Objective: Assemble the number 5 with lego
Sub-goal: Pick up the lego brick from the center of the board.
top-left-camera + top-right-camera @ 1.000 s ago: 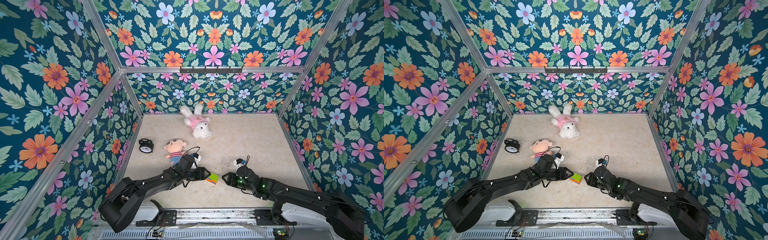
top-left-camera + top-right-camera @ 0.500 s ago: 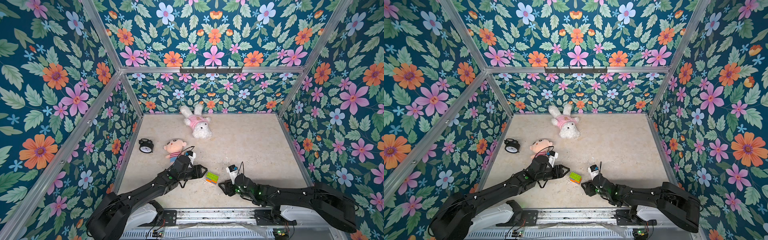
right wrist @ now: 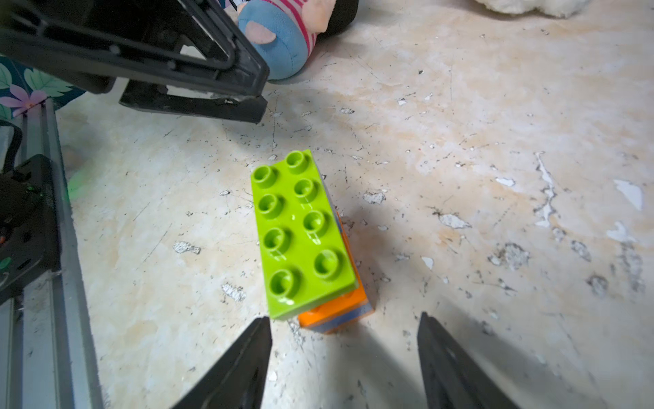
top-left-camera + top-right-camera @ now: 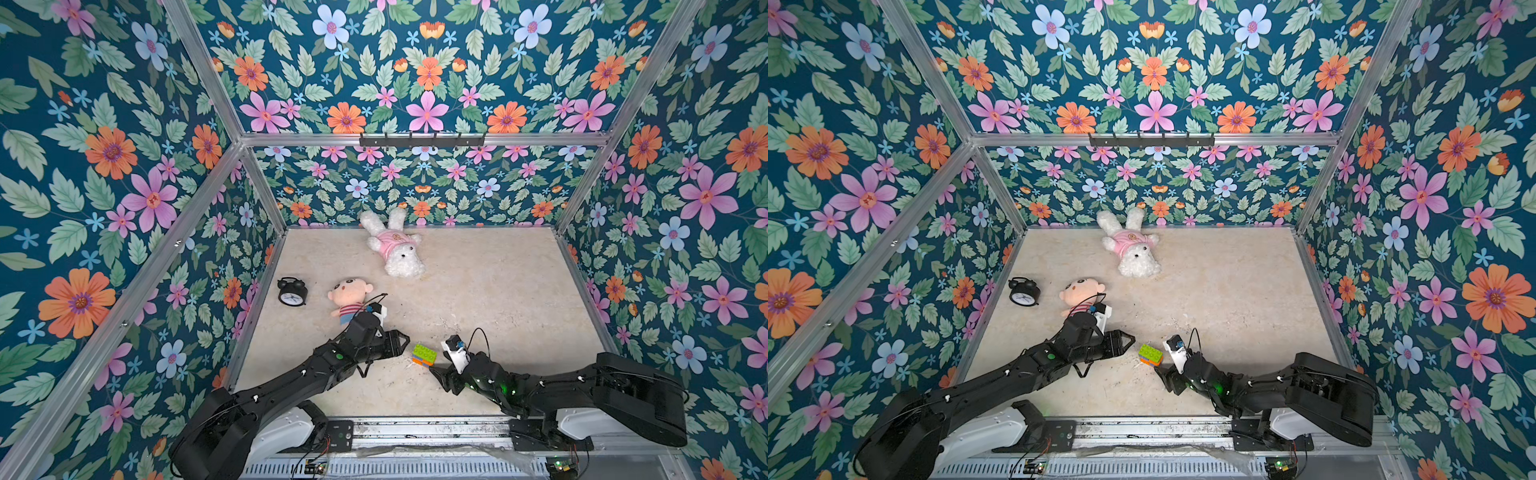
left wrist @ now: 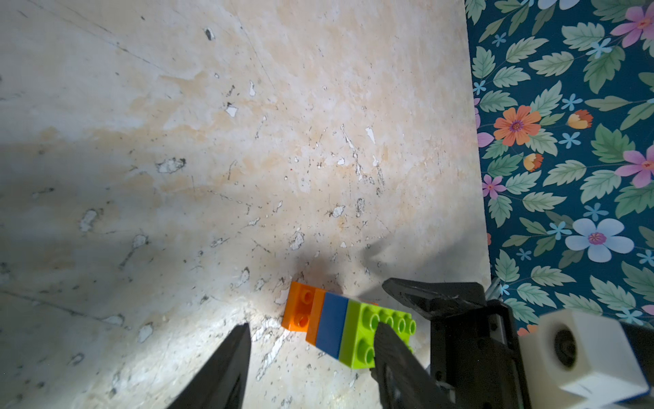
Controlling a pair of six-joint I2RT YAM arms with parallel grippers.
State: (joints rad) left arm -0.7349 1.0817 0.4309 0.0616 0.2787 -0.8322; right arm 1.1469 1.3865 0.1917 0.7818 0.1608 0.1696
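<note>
Near the striped-shirt doll (image 4: 351,296), on the bare surface (image 4: 498,299), the number 5 (image 4: 424,354) is left free, with the lime-green brick (image 3: 300,230) uppermost and blue and orange layers joined beneath it. No loose lego is seen elsewhere. The left gripper (image 4: 404,344), between doll and figure, is parted and empty. The right gripper (image 3: 343,318), on the figure's side away from the doll, is spread and empty too. Assembly is judged finished or nearly so, though whether every joint is seated cannot be told.

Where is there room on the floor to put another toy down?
The biggest bare patch is the right half of the table, between the white bunny, the right wall and the right gripper. A smaller one lies between the bunny and the bricks. The front left is crowded: clock, doll, left gripper and bricks sit close together.
</note>
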